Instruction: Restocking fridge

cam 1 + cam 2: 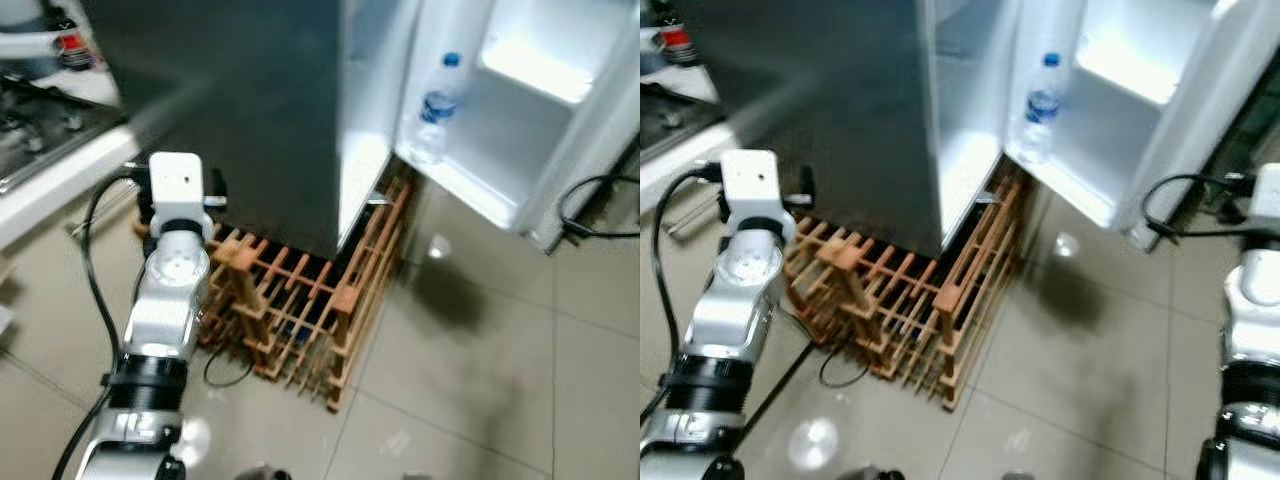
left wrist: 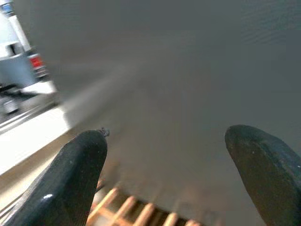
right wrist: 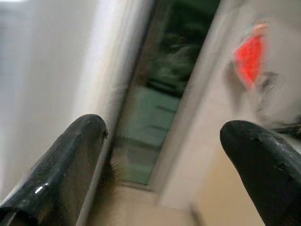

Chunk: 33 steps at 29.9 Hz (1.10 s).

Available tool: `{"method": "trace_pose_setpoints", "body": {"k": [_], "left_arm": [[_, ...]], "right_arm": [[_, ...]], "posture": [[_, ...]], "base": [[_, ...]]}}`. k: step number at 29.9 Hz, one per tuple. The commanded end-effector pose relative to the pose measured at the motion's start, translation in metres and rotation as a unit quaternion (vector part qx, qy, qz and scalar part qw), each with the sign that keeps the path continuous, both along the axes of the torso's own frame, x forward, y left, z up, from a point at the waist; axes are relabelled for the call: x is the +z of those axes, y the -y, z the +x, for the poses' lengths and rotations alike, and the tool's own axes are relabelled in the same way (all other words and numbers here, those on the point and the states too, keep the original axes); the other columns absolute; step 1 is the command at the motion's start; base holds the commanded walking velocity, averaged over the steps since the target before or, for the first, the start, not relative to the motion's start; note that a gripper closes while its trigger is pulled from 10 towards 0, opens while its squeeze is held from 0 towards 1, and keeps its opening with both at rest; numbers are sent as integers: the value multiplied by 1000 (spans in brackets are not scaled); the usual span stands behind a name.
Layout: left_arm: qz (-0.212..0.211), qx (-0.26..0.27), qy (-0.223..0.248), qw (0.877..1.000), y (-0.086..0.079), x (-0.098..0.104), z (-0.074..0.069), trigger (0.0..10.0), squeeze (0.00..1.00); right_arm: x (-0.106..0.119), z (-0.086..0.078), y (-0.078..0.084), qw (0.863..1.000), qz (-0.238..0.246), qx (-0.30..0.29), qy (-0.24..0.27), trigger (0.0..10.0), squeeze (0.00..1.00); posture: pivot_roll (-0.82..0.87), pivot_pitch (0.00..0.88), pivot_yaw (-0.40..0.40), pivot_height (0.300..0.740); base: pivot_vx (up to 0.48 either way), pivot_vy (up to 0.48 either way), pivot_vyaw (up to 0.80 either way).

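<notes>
Both my left gripper [image 2: 164, 174] and right gripper [image 3: 162, 165] spread, empty; water bottle [image 1: 437, 108] upper right in fridge door [image 1: 520, 130]: light, slick, grip mid-body.

Fridge [image 1: 250, 120] filled upper centre of frame, its door [image 1: 540, 110] swung open at upper right. 1 water bottle [image 1: 436, 110] stood in door shelf. Wooden rack [image 1: 300, 300] lay on floor below fridge, centre. Counter [image 1: 50, 170] at upper left. Cable [image 1: 590, 205] at right edge.

The fridge door [image 1: 540, 110] runs off the frame's top; the red patch [image 3: 250, 59] is blurred.
</notes>
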<state>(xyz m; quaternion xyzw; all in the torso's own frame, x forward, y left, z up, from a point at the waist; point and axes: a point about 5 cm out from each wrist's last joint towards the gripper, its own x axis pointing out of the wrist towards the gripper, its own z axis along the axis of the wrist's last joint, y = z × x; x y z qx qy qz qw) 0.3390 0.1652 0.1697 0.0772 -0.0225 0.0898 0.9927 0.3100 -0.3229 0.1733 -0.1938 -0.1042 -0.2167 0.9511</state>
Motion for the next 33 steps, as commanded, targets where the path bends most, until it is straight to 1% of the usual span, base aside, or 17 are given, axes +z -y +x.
{"method": "trace_pose_setpoints", "body": {"k": [1, 4, 5, 6, 7, 8, 9, 10, 11, 12, 14, 15, 17, 21, 23, 26, 33], "left_arm": [[5, 1, 11, 1000, -2, 6, 3, 10000, 0], [-2, 4, 17, 1000, -2, 6, 3, 10000, 0], [-11, 2, 19, 1000, -1, 5, 4, 10000, 0], [-11, 2, 19, 1000, -1, 5, 4, 10000, 0], [-20, -4, 28, 999, 0, 6, 3, 10000, 0], [-20, -4, 28, 999, 0, 6, 3, 10000, 0], [-31, -4, 36, 999, -1, 8, 2, 10000, 0], [-35, -3, 42, 998, -3, 8, 0, 10000, 0], [-43, 7, 39, 998, -9, 3, -4, 10000, 0], [-47, 11, 35, 998, -11, 1, -5, 10000, 0], [-47, 13, 27, 998, -14, -4, -9, 10000, 0], [-60, 16, 26, 998, -16, -7, -12, 10000, 0], [-57, 22, 26, 998, -18, -8, -15, 10000, 0], [-61, 32, 28, 997, -19, -9, -17, 10000, 0], [-64, 32, 27, 997, -16, -9, -18, 10000, 0], [-57, 28, 23, 998, -12, -9, -17, 10000, 0], [-54, 15, 6, 998, -3, -9, -7, 10000, 0]], "right_arm": [[2, 8, -29, 998, 11, 64, 11, 10000, 59], [-10, 15, -71, 989, 34, 143, -2, 10000, 59], [-14, 16, -82, 987, 43, 158, -3, 10000, 63], [-14, 16, -82, 987, 43, 158, -3, 10000, 63], [-18, 18, -94, 983, 71, 167, -5, 10000, 59], [-18, 18, -94, 983, 71, 167, -5, 10000, 59], [-20, 19, -99, 982, 90, 169, -4, 10000, 59], [-20, 20, -105, 978, 113, 173, -1, 10000, 59], [-19, 23, -115, 974, 132, 187, 2, 10000, 59], [-18, 24, -119, 972, 132, 192, 1, 10000, 59], [-16, 26, -123, 971, 131, 200, 4, 10000, 78], [-14, 28, -124, 970, 127, 205, 1, 10000, 86], [-11, 32, -125, 970, 113, 214, -6, 10000, 106], [-9, 35, -125, 969, 107, 220, -12, 10000, 129], [-8, 37, -125, 969, 105, 222, -17, 10000, 133], [-6, 39, -125, 969, 101, 224, -17, 10000, 137], [-6, 41, -122, 972, 97, 214, -17, 10000, 173]], "posture": [[-170, 2, 80, 740], [-167, 0, 76, 740], [-163, 0, 72, 740], [-163, 0, 72, 740], [-154, 0, 66, 740], [-154, 0, 66, 740], [-151, 0, 65, 740], [-151, 0, 65, 740], [-144, 0, 66, 740], [-144, 0, 66, 740], [-136, 0, 61, 740], [-131, 0, 55, 740], [-124, 0, 47, 740], [-114, 0, 32, 740], [-111, 0, 26, 740], [-112, 0, 23, 740], [-118, 0, 39, 740]], "base": [[0, 0, 0], [0, 0, 0], [0, 0, 0], [0, 0, 0], [0, 0, 0], [0, 0, 0], [0, 0, 0], [0, 0, 0], [0, 0, 0], [0, 0, 0], [0, 0, 0], [0, 0, 638], [0, -476, 631], [0, -465, 627], [0, -442, 625], [246, -409, 623], [286, -383, 623]]}}
